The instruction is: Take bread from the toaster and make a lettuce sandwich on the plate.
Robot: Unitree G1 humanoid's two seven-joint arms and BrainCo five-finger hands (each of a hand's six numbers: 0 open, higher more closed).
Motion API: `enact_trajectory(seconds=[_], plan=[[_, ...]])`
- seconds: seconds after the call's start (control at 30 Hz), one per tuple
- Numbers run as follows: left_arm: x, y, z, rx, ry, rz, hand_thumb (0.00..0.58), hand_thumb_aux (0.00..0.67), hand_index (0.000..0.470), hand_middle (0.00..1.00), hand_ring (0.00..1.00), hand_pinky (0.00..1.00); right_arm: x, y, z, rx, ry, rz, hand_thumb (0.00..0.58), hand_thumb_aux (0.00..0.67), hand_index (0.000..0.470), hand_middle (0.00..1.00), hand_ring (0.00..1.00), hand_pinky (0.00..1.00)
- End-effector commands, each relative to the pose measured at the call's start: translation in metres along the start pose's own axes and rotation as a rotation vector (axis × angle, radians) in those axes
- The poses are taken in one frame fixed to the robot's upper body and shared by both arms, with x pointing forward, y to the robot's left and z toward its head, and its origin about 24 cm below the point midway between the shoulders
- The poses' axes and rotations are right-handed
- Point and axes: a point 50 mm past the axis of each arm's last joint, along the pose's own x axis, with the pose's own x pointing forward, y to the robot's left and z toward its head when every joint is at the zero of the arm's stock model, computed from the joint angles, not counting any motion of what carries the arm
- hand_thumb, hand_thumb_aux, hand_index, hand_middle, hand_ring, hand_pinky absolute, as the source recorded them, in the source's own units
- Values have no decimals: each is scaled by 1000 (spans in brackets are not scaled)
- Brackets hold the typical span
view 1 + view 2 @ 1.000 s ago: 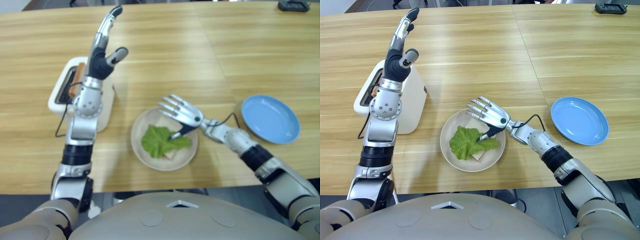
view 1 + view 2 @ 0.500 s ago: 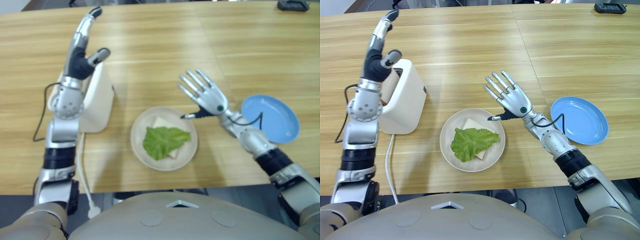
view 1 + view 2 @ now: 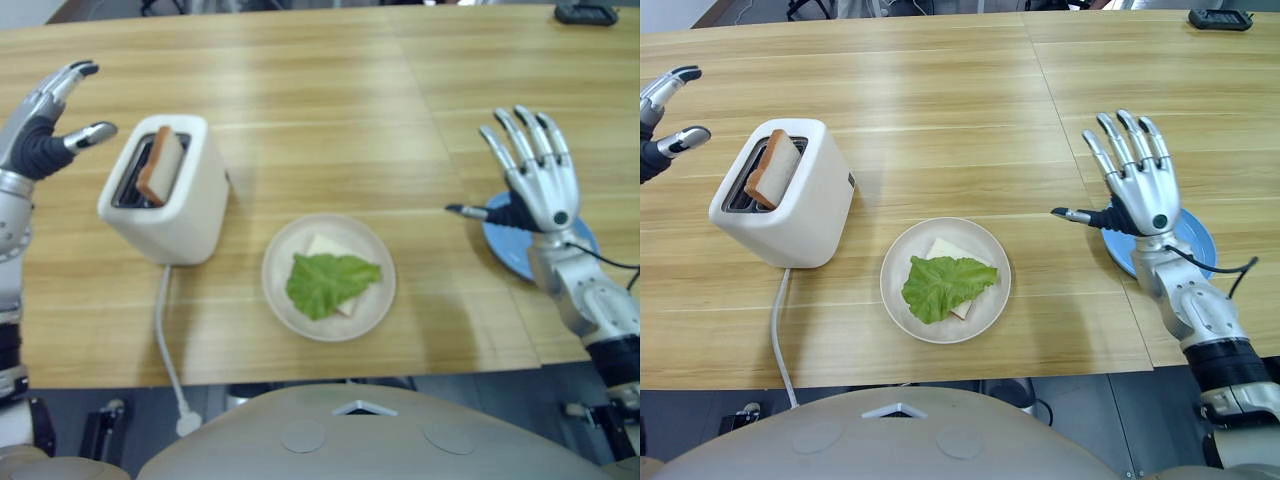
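Empty and splayed: left robot hand (image 3: 40,130), right robot hand (image 3: 535,180); bread (image 3: 160,165) near the left should top the lettuce (image 3: 328,283) next.

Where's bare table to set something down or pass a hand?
Widest bare wood: the far table beyond toaster and cream plate. Also bare between cream plate and blue plate, where the right robot hand is raised, open. Crowded: the narrow gap between toaster and cream plate, and the cord by the front edge.

Silver-metal left hand (image 3: 38,138) and right hand (image 3: 1143,188), black palms, dark fingertips; thin black cable (image 3: 1230,268) loops at the right wrist.
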Motion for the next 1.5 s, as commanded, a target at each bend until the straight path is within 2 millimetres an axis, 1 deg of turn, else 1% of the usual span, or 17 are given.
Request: enact_trajectory(seconds=[0.03,0.17,0.43,0.53,0.6,0.73,0.77,0.8,0.97,1.1,1.13,1.17,1.23,1.4,1.43,1.47,1.5], plan=[[-1,-11,0,72,-4,-142,0,0,0,0,0,0,-4,-1,-1,10,-2,21,0,0,0,0,0,0],[-1,-9,2,142,-4,-221,0,0,0,0,0,0,-4,4,8,27,-30,47,0,0,0,0,0,0],[-13,-41,-4,130,108,-446,0,0,0,0,0,0,-4,7,15,34,-55,55,0,0,0,0,0,0],[-15,-44,-6,122,145,-478,0,0,0,0,0,0,-6,5,14,27,-56,54,0,0,0,0,0,0],[-16,-44,-6,113,160,-487,36,21,14,0,0,0,-6,3,14,23,-56,52,0,0,0,0,0,0],[-24,-49,-4,105,169,-564,36,21,14,0,0,0,-6,0,14,17,-56,53,0,0,0,0,0,0],[-25,-50,-4,107,168,-576,36,21,14,0,0,0,-7,-1,14,16,-55,54,0,0,0,0,0,0],[-26,-51,-3,113,169,-583,0,0,0,0,0,0,-7,-1,15,15,-54,55,0,0,0,0,0,0],[-22,-55,-1,118,171,-564,0,0,0,0,0,0,-10,1,16,14,-55,61,0,0,0,0,0,0],[-16,-65,11,85,139,-550,0,0,0,0,0,0,-9,3,16,16,-57,63,0,0,0,0,0,0],[-14,-67,13,78,132,-542,71,42,29,0,0,0,-9,3,16,16,-57,64,0,0,0,0,0,0],[-11,-69,16,73,127,-531,108,66,45,0,0,0,-9,3,16,17,-57,64,0,0,0,0,0,0],[-6,-72,20,63,119,-515,148,92,63,0,0,0,-10,4,17,18,-56,66,0,0,0,0,0,0],[1,-90,24,66,116,-527,172,108,74,0,0,0,-11,5,17,22,-51,69,0,0,0,0,0,0],[2,-93,25,65,116,-529,278,187,128,0,0,0,-12,5,17,22,-50,69,0,0,0,0,0,0],[3,-97,25,69,117,-531,447,349,240,0,0,0,-12,4,17,23,-49,69,0,0,0,0,0,0],[4,-100,25,72,119,-531,476,386,265,0,0,0,-12,4,17,24,-48,69,0,0,0,0,0,0]])
